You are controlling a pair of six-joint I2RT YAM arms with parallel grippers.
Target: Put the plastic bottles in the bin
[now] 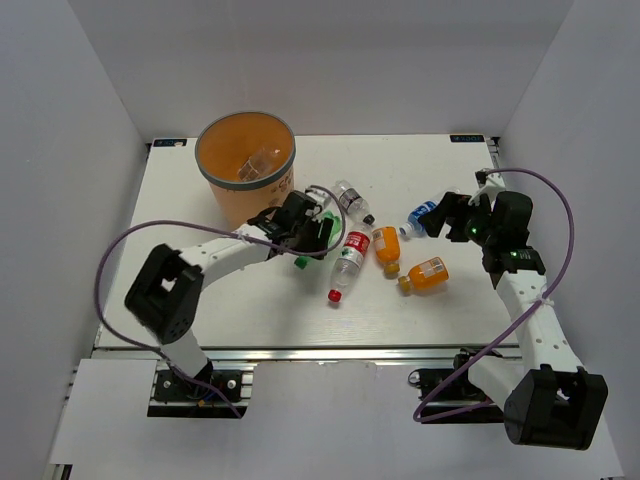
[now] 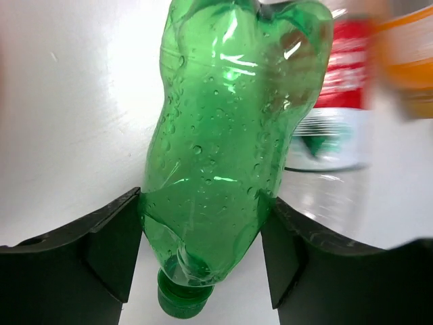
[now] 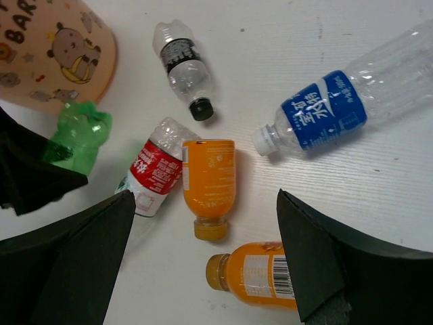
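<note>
1. Left gripper (image 2: 201,233) fingers are pressing both sides of the green bottle (image 2: 230,135) near its cap, partway closed. That bottle is held above the table (image 1: 300,320), just nearside of the bin (image 1: 228,203).
2. Bin is standing toward the far-left corner, with one clear bottle (image 1: 258,163) lying inside.
3. Right gripper (image 3: 206,196) is hovering wide open, holding nothing, just beside the blue-labelled bottle (image 3: 325,112) toward the right edge.
4. Black-capped bottle (image 3: 183,68), red-labelled bottle (image 3: 157,172), orange bottle (image 3: 210,179) and second orange bottle (image 3: 260,274) are lying mid-table.

Bright, glary; far edge seemingly blurred.
</note>
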